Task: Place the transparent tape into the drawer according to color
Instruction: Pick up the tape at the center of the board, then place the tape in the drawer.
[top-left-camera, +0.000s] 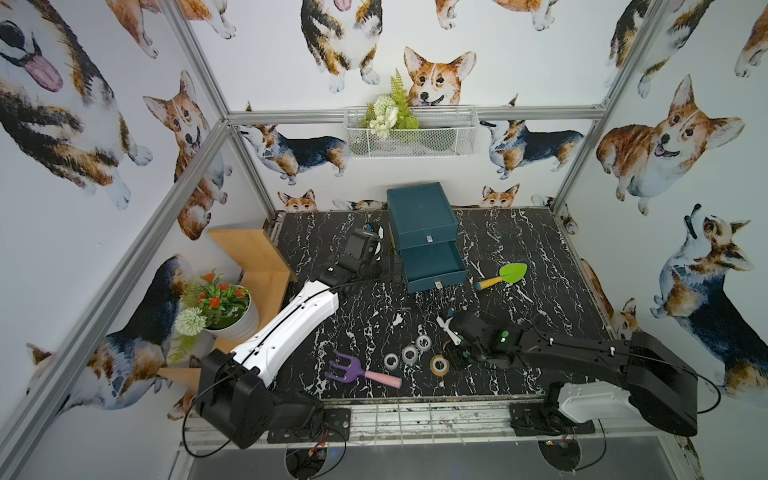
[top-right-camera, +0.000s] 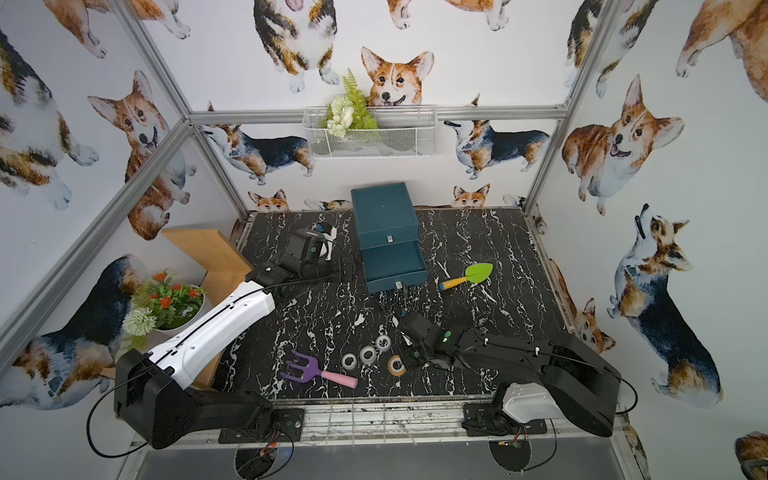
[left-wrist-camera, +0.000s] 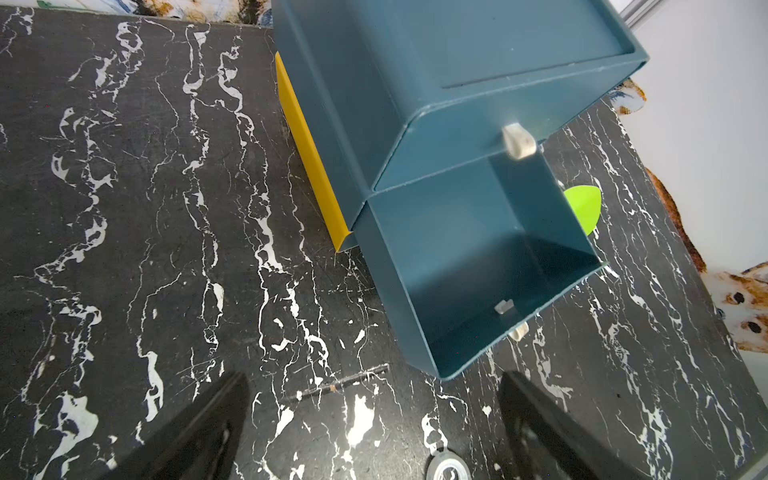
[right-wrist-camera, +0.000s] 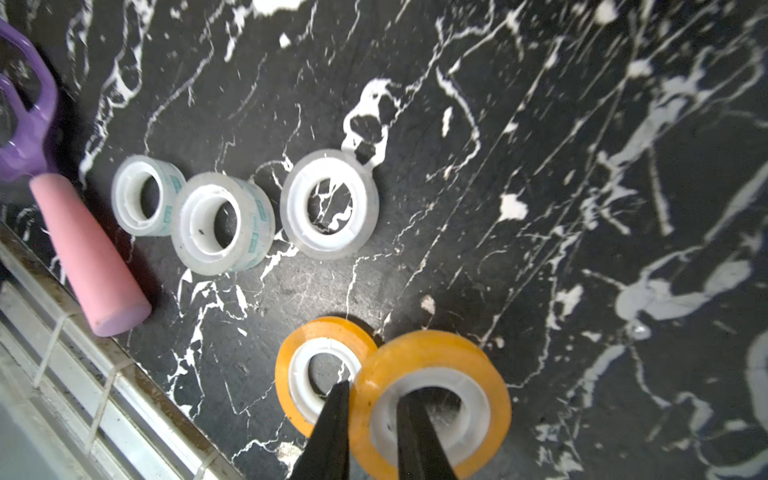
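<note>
Nearest you, along the front edge of the bench (top-left-camera: 540, 257), you have one toy rake (top-left-camera: 363, 373) with a purple head and pink handle, lying flat. Just past its handle you have three clear tape rolls, all lying flat with cores up: first clear roll (right-wrist-camera: 124, 199), second clear roll (right-wrist-camera: 193, 235) just beside it, and third clear roll (right-wrist-camera: 297, 208) a little apart. To their right is your right gripper (right-wrist-camera: 374, 399). Its fingers (right-wrist-camera: 332, 428) are clenched on the wall of the orange tape roll (right-wrist-camera: 457, 353), one finger inside the hollow core and one outside. You cannot tell whether that roll is off the bench. The second orange roll (right-wrist-camera: 286, 361) lies flat just beside the held one and is partly overlapped by it in the right wrist view. Further back you have one toy shovel (top-left-camera: 505, 275) with a green blade and yellow handle, to the right of the teal drawer cabinet (top-left-camera: 419, 208). The cabinet's lower drawer (top-left-camera: 440, 279) is pulled out and its upper drawer (top-left-camera: 428, 237) is shut. Your left gripper (left-wrist-camera: 374, 378) hangs left of the cabinet, its fingers (left-wrist-camera: 216, 415) released wide and grasping nothing. At the far wall hangs a wire basket (top-left-camera: 440, 143) holding artificial greenery.
</note>
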